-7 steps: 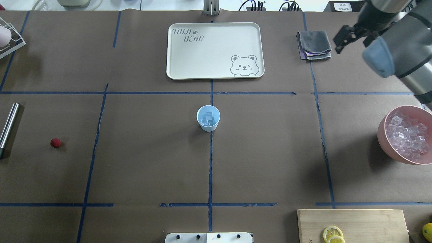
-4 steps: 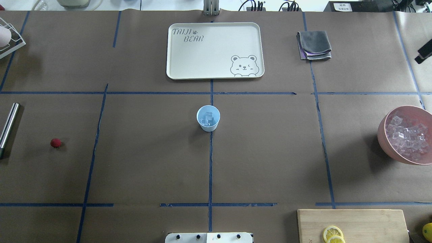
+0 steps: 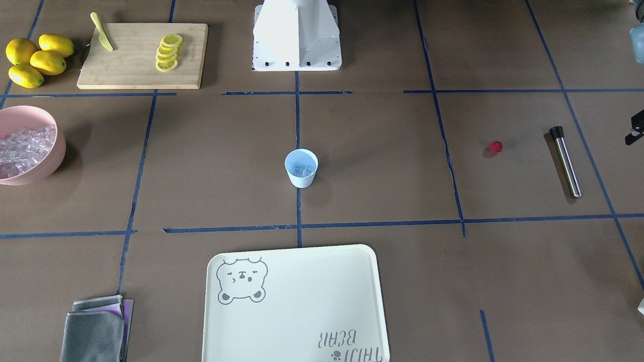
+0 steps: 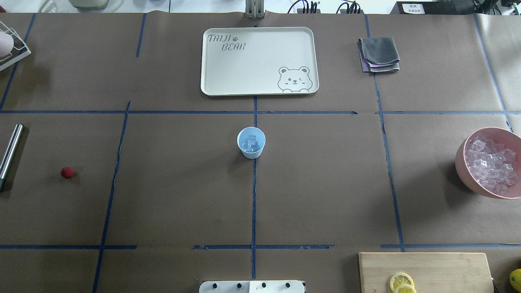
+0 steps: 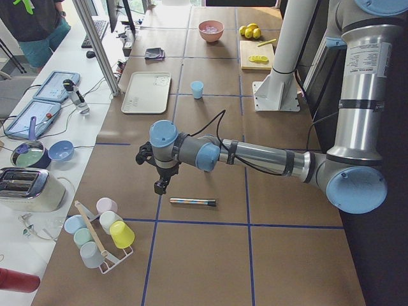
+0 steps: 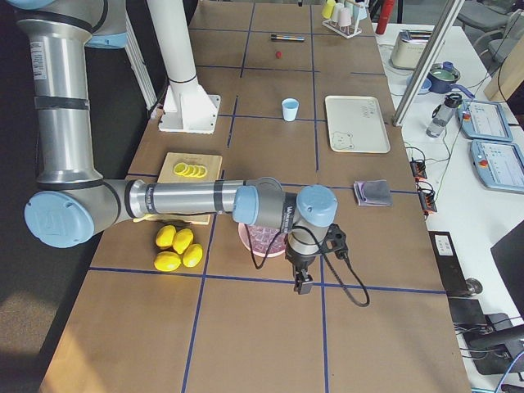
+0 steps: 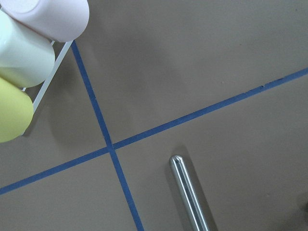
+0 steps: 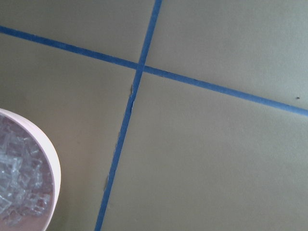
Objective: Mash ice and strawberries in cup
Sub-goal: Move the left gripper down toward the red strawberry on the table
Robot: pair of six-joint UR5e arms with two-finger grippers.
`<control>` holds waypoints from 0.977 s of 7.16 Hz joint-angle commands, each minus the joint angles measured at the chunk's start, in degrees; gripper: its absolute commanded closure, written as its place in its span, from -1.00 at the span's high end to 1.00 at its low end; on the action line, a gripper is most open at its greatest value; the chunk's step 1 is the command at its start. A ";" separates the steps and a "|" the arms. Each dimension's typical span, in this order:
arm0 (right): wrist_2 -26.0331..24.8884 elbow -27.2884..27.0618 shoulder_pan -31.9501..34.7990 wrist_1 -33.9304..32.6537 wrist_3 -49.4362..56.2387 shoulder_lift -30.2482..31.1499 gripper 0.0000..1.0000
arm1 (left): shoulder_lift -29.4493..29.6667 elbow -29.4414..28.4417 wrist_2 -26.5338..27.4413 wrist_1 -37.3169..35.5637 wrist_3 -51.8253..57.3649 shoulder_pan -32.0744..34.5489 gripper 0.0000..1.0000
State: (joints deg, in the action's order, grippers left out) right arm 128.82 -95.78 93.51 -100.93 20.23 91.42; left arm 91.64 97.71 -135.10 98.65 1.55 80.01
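A small light-blue plastic cup (image 4: 251, 142) stands mid-worktop, holding clear ice cubes (image 4: 249, 143). The small dark-red strawberry (image 4: 67, 172) lies well apart from it, near a steel rod (image 4: 10, 154). The left hand (image 5: 160, 186) hovers near the rod; I cannot tell how far its fingers are spread. Probably best to pinch the berry gently and release it directly above the cup.

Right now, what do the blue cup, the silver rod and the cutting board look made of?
The blue cup is likely plastic: matte, opaque, evenly light blue. The silver rod is metal, probably steel: mirror-bright highlights, with a black cap at one end. The cutting board is wood or bamboo: pale tan with faint grain.
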 commanded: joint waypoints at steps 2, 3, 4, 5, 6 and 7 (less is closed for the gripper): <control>0.20 -5.03 1.15 -0.05 -2.65 4.12 0.99 | -2.23 3.19 3.06 7.13 -22.24 -9.76 1.00; 0.20 -5.03 1.15 -0.05 -2.56 4.38 0.99 | -2.77 3.19 5.87 12.31 -30.04 -13.79 1.00; 0.11 -5.12 1.15 -0.05 -2.56 4.47 0.99 | -3.21 3.19 6.42 14.88 -34.82 -17.92 1.00; 0.02 -5.12 1.15 -0.05 -2.56 4.47 0.99 | -3.83 3.19 9.65 17.52 -38.52 -21.70 1.00; 0.11 -5.12 1.15 -0.05 -2.48 4.64 0.99 | -5.14 3.19 12.72 21.02 -41.60 -25.05 1.00; -0.06 -5.20 1.15 0.04 -2.13 4.99 0.99 | -5.67 3.28 15.37 21.32 -42.50 -28.21 1.00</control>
State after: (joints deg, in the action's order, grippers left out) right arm 128.88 -100.92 94.66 -100.97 17.80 96.08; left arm 86.87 100.92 -123.12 118.20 -38.60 55.88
